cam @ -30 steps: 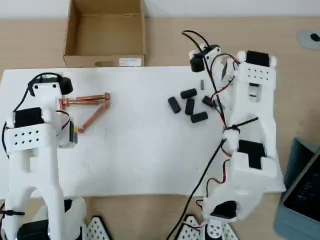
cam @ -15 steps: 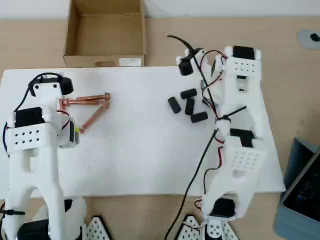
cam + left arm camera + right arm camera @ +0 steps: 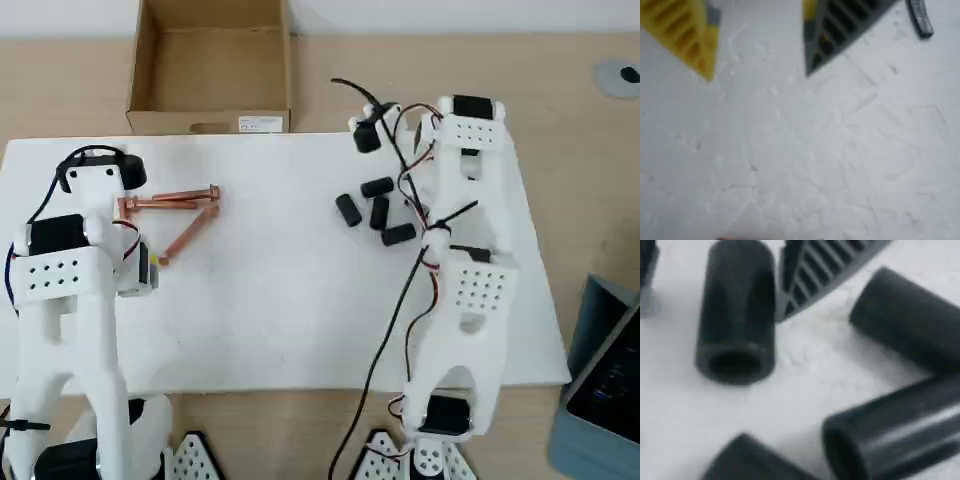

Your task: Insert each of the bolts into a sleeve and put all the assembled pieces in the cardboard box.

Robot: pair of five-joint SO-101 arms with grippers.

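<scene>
The right arm (image 3: 468, 190) has swung left across the mat, drawing in beside the black sleeves (image 3: 378, 212).

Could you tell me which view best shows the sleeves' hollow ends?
The right wrist view: a sleeve lies close up, bore visible. The high view gives the sleeves as small dark cylinders; the left wrist view faces the mat.

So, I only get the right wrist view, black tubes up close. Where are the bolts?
Observer: The copper bolts lie across the white mat, beside the left arm.
Visitor: And the box?
Observer: The cardboard box stands open past the mat's far edge, nothing in it.
Visitor: Is the left arm holding anything?
Observer: No, its jaws stand open over bare mat.
</scene>
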